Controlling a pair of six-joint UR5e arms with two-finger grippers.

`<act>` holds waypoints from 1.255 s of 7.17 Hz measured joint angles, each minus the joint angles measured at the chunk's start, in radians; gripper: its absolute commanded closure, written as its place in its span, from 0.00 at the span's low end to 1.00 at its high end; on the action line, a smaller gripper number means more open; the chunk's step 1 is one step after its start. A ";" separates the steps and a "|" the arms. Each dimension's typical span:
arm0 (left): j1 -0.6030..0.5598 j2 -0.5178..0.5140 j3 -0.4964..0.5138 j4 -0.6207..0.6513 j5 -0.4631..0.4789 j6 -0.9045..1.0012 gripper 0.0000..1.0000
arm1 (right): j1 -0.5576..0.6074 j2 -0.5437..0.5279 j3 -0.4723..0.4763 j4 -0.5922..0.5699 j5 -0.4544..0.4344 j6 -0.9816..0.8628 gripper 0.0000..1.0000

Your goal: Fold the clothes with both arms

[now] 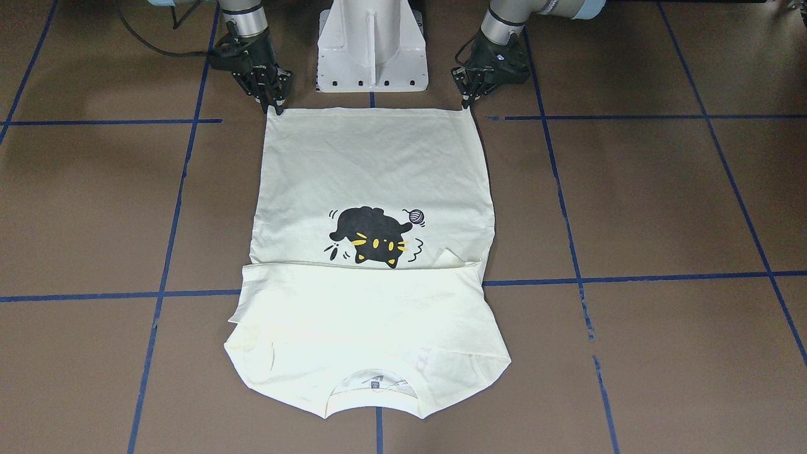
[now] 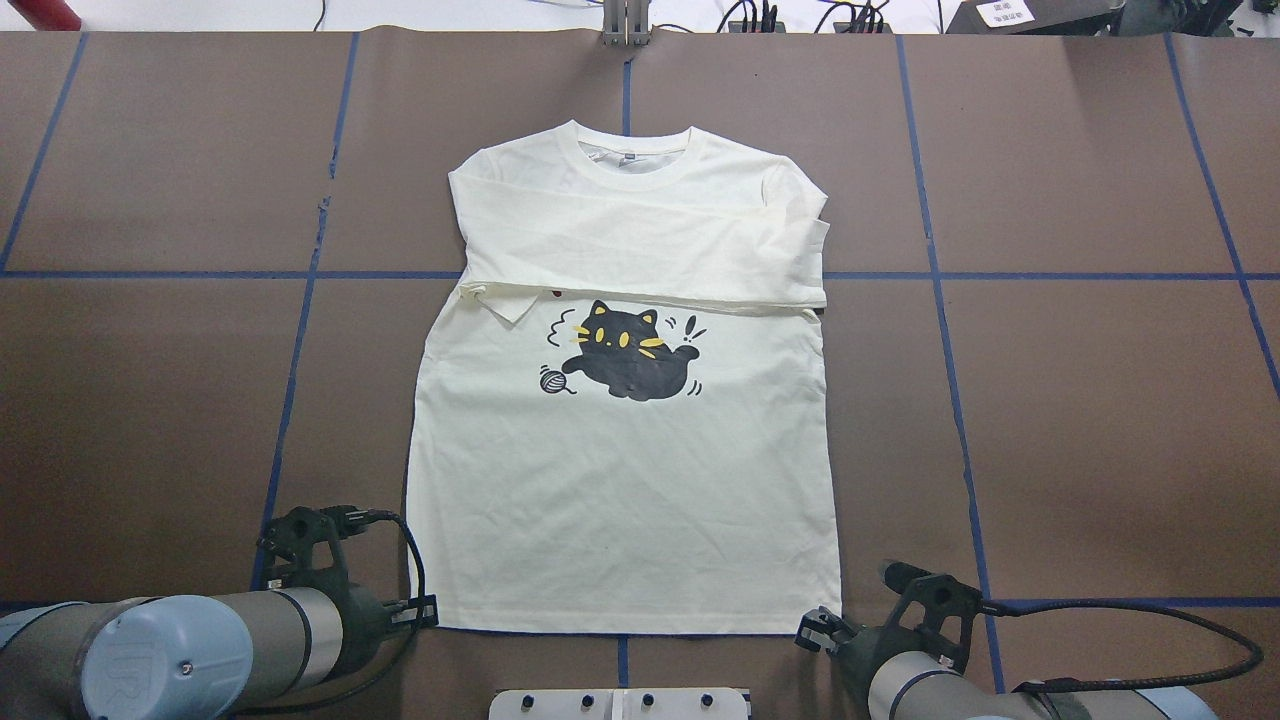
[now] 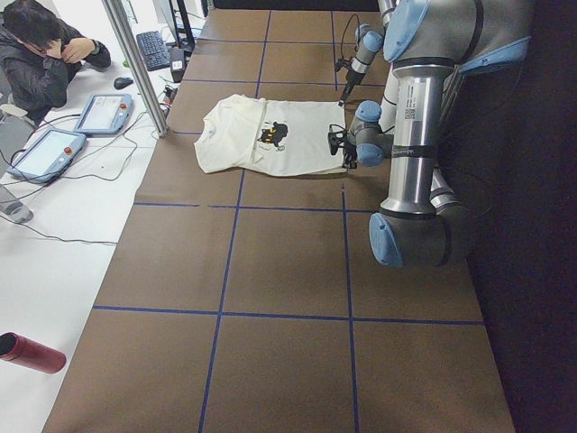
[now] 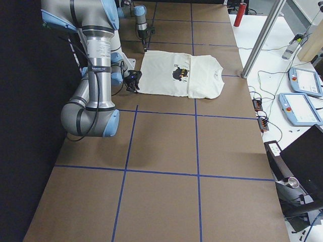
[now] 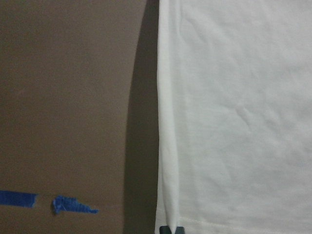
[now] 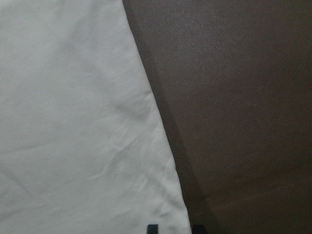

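Observation:
A cream T-shirt (image 1: 372,189) with a black cat print lies flat on the brown table (image 1: 662,202). Its collar is at the far side and its sleeves are folded across the chest (image 2: 640,240). The hem lies next to the robot. My left gripper (image 1: 468,104) is at the hem's left corner (image 2: 425,612). In the left wrist view its fingertips (image 5: 165,229) stand nearly together with the shirt's edge (image 5: 168,146) pinched between them. My right gripper (image 1: 275,108) is at the other hem corner (image 2: 815,628). In the right wrist view its fingertips (image 6: 152,228) stand apart on either side of the shirt's corner (image 6: 73,122).
The white pedestal base (image 1: 372,50) stands between the two arms, just behind the hem. Blue tape lines (image 1: 630,277) cross the table. A seated operator (image 3: 41,54) and tablets (image 3: 104,113) are on a side desk beyond the far edge. A red bottle (image 3: 32,352) lies there too.

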 measured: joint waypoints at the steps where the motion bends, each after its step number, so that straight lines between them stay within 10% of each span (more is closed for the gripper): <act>1: 0.000 -0.001 0.000 0.000 0.000 0.000 1.00 | 0.001 0.003 0.002 0.000 0.000 0.005 1.00; 4: -0.001 -0.025 -0.069 0.056 -0.021 0.005 1.00 | 0.024 -0.016 0.084 -0.010 0.006 0.000 1.00; 9: -0.139 -0.227 -0.514 0.658 -0.234 0.039 1.00 | 0.090 -0.011 0.566 -0.428 0.152 -0.005 1.00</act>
